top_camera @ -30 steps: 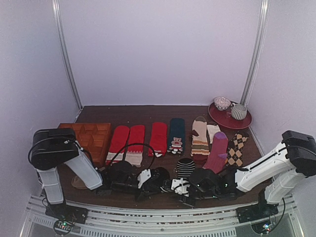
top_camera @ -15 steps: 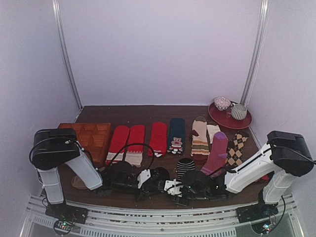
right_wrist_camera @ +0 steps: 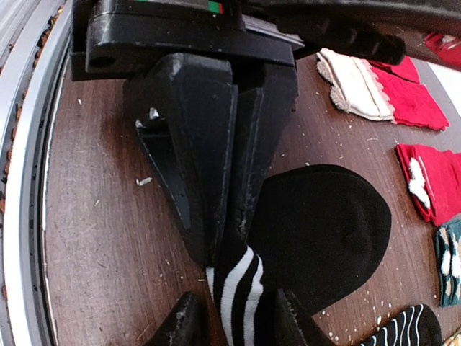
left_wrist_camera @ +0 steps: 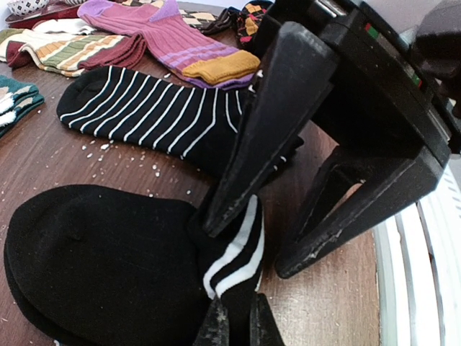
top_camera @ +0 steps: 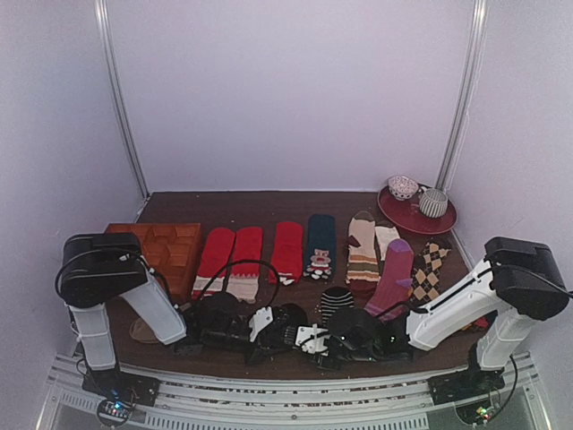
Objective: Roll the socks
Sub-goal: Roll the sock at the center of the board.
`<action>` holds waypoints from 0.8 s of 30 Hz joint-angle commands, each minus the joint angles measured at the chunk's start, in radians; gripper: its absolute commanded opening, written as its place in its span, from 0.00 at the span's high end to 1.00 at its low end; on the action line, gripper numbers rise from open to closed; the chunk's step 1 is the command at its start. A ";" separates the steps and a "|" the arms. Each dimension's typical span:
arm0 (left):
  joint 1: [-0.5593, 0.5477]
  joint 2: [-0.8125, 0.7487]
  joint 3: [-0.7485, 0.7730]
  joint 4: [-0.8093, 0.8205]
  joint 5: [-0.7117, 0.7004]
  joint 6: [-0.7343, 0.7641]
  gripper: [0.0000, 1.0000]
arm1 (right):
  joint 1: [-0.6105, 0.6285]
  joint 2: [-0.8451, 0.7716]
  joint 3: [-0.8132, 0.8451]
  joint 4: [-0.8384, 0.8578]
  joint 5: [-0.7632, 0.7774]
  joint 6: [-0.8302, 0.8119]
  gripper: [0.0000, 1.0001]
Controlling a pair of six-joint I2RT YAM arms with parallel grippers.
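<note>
The mostly black ankle sock with a white-banded cuff lies at the near edge of the brown wooden table, near the middle. Its rounded foot lies flat and its cuff is lifted upright.

The left gripper has its jaws pressed together, pinching that cuff by the white bands. The right gripper meets it from the right. Its jaws are spread, one finger on each side of the same cuff, and the bands lie flat and uncrushed between them.

Just beyond the black sock, a little farther and to the right, is the black ankle sock with thin white stripes all over. It lies flat, with its cuff end close to the grippers.

Next to it on the far side lies a purple ribbed sock with a mustard cuff. In a row farther back are:
- red socks with pale cuffs
- a dark green sock with a figure on it
- a cream sock with coloured stripes
- a brown argyle sock

A wooden compartment tray sits at the far left. A dark red plate sits at the far right, holding a small patterned bowl and a ribbed grey cup.
</note>
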 commanded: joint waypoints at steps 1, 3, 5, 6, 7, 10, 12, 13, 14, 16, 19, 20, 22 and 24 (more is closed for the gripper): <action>-0.007 0.067 -0.039 -0.237 0.014 -0.008 1.00 | 0.001 -0.029 0.008 0.013 0.029 -0.020 0.64; -0.007 0.068 -0.042 -0.234 0.014 -0.009 1.00 | 0.001 -0.047 -0.005 0.033 0.027 -0.009 0.64; -0.007 0.068 -0.043 -0.233 0.015 -0.010 1.00 | -0.001 -0.038 0.000 0.021 0.026 -0.015 0.64; -0.007 0.070 -0.041 -0.232 0.016 -0.010 1.00 | -0.002 -0.024 0.005 0.014 0.025 -0.017 0.64; -0.007 0.071 -0.040 -0.233 0.018 -0.010 1.00 | -0.004 -0.008 0.012 0.013 0.020 -0.019 0.64; -0.007 0.074 -0.035 -0.237 0.023 -0.008 1.00 | -0.016 0.034 0.036 -0.003 -0.024 -0.010 0.65; -0.007 0.072 -0.035 -0.240 0.024 -0.008 1.00 | -0.020 0.050 0.053 -0.030 -0.034 -0.005 0.67; -0.007 0.071 -0.036 -0.240 0.025 -0.009 1.00 | -0.023 0.052 0.052 -0.036 -0.037 -0.001 0.68; -0.007 0.071 -0.036 -0.240 0.025 -0.009 1.00 | -0.025 0.053 0.047 -0.034 -0.044 0.003 0.69; -0.007 0.072 -0.037 -0.241 0.026 -0.007 1.00 | -0.033 0.053 0.041 -0.032 -0.060 0.014 0.73; -0.007 0.073 -0.033 -0.245 0.029 -0.006 1.00 | -0.045 0.074 0.053 -0.058 -0.080 0.041 0.82; -0.007 0.072 -0.031 -0.248 0.028 -0.005 1.00 | -0.049 0.087 0.061 -0.087 -0.085 0.059 0.85; -0.007 0.058 -0.033 -0.248 0.014 -0.005 1.00 | -0.059 0.097 0.077 -0.131 -0.097 0.088 0.89; -0.007 0.033 -0.043 -0.242 -0.013 -0.004 0.94 | -0.073 0.098 0.083 -0.166 -0.124 0.131 0.91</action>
